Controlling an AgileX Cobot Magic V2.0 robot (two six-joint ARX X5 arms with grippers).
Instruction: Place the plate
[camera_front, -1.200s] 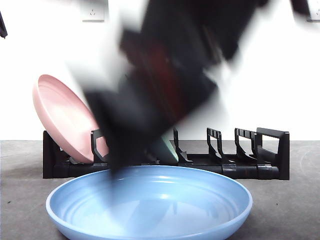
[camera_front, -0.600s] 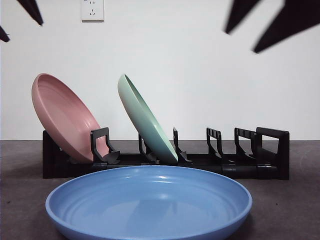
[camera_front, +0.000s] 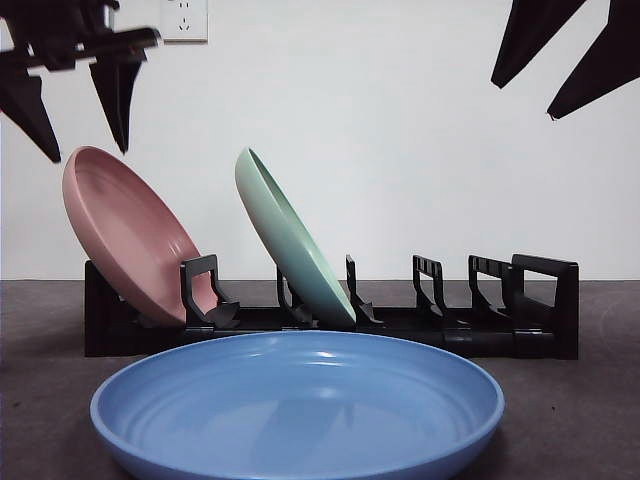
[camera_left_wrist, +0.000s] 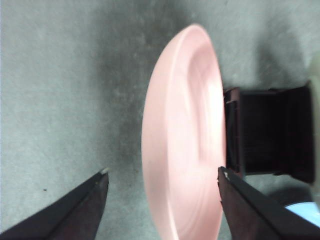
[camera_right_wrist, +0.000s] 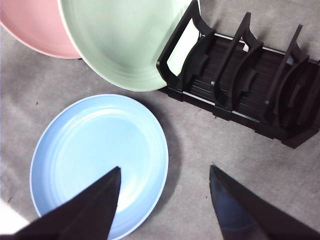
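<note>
A blue plate (camera_front: 300, 405) lies flat on the table in front of the black rack (camera_front: 450, 325); in the right wrist view the same blue plate (camera_right_wrist: 95, 160) shows below the gripper. A green plate (camera_front: 290, 245) leans in a middle slot of the rack. A pink plate (camera_front: 125, 235) leans at the rack's left end. My left gripper (camera_front: 85, 150) hangs open just above the pink plate's top rim, and the pink plate (camera_left_wrist: 182, 140) lies between its jaws in the left wrist view. My right gripper (camera_front: 525, 100) hovers open and empty high at the right.
Several free slots (camera_front: 470, 295) stand at the rack's right half, also seen as the black rack (camera_right_wrist: 250, 95) from the right wrist. A white wall with a socket (camera_front: 185, 18) stands behind. Grey table surface (camera_right_wrist: 200, 150) lies beside the blue plate.
The dark arm that blurred in front of the green plate has lifted away to the upper right. The left gripper has come down at the upper left, over the pink plate.
</note>
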